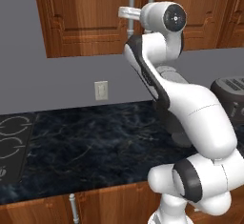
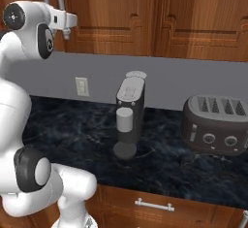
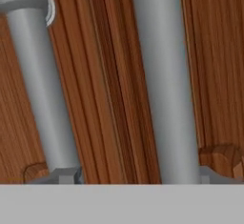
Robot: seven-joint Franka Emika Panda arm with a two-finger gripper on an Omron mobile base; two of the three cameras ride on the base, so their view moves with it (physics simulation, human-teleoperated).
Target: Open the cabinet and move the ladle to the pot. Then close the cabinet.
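Dark marbled bench point(image 1: 95, 142) lies below; up on the wall the cabinet point(image 1: 86, 13) is shut, its two silver bar handles point(image 3: 164, 75) close before me. Whether my jaws are open I cannot tell. Those bars look rigid and slick, so I judge a grip across one bar's middle best.

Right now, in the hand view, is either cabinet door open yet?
No. Both silver bar handles stand side by side against the closed seam of the cabinet doors.
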